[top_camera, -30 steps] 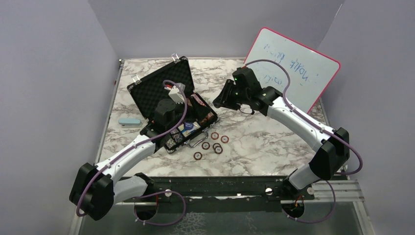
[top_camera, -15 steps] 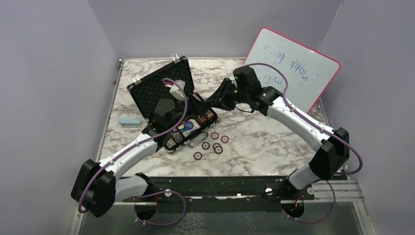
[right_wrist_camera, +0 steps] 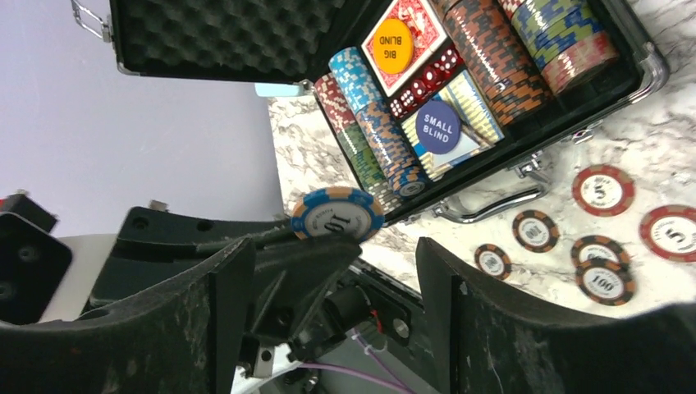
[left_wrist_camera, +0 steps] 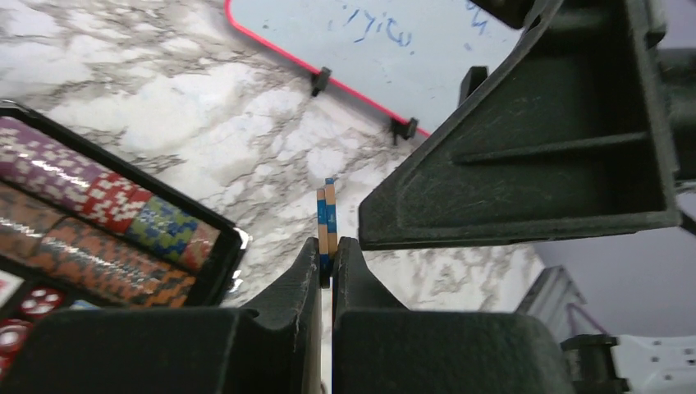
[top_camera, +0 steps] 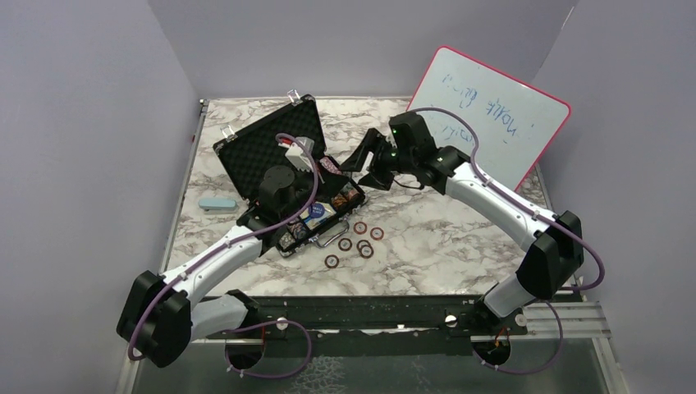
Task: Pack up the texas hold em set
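Left gripper (left_wrist_camera: 327, 256) clenched on the flat faces of two blue chips (left_wrist_camera: 327, 215), aloft beside the open case (top_camera: 264, 141). Right gripper (right_wrist_camera: 331, 246) unclenched, jaws wide on either side of them. Chips likely light, rigid, slick — pinch across the faces, not the rim. Loose chips (top_camera: 362, 240) lie by the handle.

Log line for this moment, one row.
left end effector shut on two blue chips | right end effector open | case open | loose chips on table
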